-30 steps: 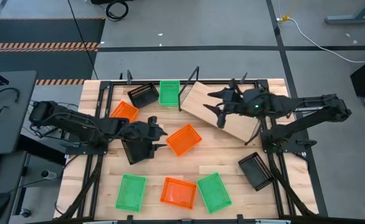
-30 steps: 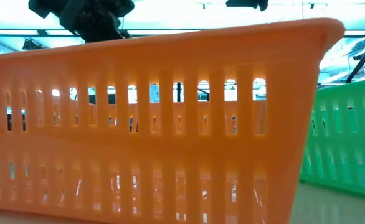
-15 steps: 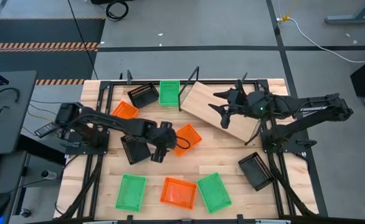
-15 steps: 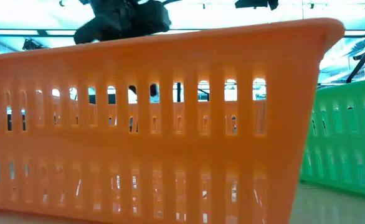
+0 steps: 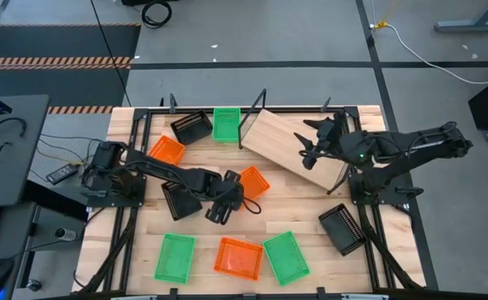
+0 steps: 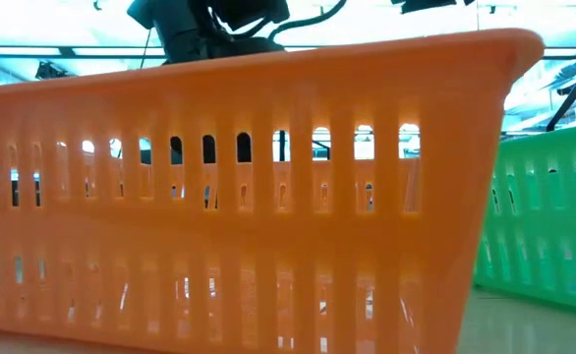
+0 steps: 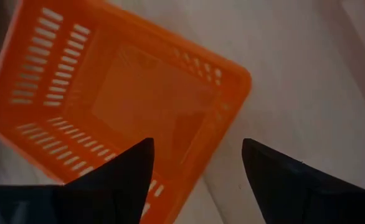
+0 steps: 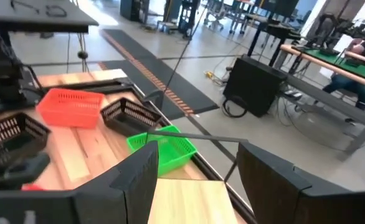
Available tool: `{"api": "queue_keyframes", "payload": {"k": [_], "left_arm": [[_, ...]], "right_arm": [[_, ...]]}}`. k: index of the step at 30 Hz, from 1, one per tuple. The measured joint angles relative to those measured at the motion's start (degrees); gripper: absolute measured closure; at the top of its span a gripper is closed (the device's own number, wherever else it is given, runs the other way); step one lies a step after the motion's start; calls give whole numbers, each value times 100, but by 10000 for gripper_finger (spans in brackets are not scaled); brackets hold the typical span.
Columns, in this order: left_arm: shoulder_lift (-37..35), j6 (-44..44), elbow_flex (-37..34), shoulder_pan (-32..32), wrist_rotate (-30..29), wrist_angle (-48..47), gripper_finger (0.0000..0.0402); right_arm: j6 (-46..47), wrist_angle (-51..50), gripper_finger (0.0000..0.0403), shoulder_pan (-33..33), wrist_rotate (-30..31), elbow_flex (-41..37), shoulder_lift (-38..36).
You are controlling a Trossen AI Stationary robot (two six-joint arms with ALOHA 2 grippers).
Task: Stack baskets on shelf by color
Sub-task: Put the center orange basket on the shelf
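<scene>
L claw (image 5: 225,210) spread wide, hovering over mid-desk orange basket (image 5: 252,183) beside shelf (image 5: 292,146) — I'm lining up rim grab. R claw (image 5: 311,143) open, empty, waiting above shelf.

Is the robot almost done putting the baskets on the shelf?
Not yet, it's just starting. Done: nothing; the shelf is bare and tilted. In hand: the left hand is open over the middle orange basket but holds nothing. The right hand waits open above the shelf. Left: all nine baskets lie scattered on the table.
</scene>
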Motion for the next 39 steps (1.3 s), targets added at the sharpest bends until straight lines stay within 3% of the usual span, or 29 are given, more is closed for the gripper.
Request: {"api": "queue_keyframes", "payload": {"k": [7, 11, 14, 17, 22, 29, 39], "left_arm": [[245, 280, 0, 16, 301, -78, 236], [443, 419, -2, 1, 224, -125, 320], [463, 594, 11, 1, -176, -118, 385], [471, 631, 179, 17, -567, -270, 393], [428, 887, 880, 40, -695, -553, 396], [428, 1638, 1768, 463, -895, -769, 399], [428, 2172, 2223, 1786, 42, -732, 400]], "right_arm": [[9, -39, 180, 260, 35, 2, -76], [26, -99, 180, 339, 139, 2, -105], [16, -140, 180, 385, 139, 2, -107], [-66, -175, 180, 422, 307, 2, -109], [-104, -194, 180, 482, 935, 1, -109], [-83, -221, 180, 499, 1000, 2, -109], [-102, -219, 180, 646, 1002, 1, -109]]}}
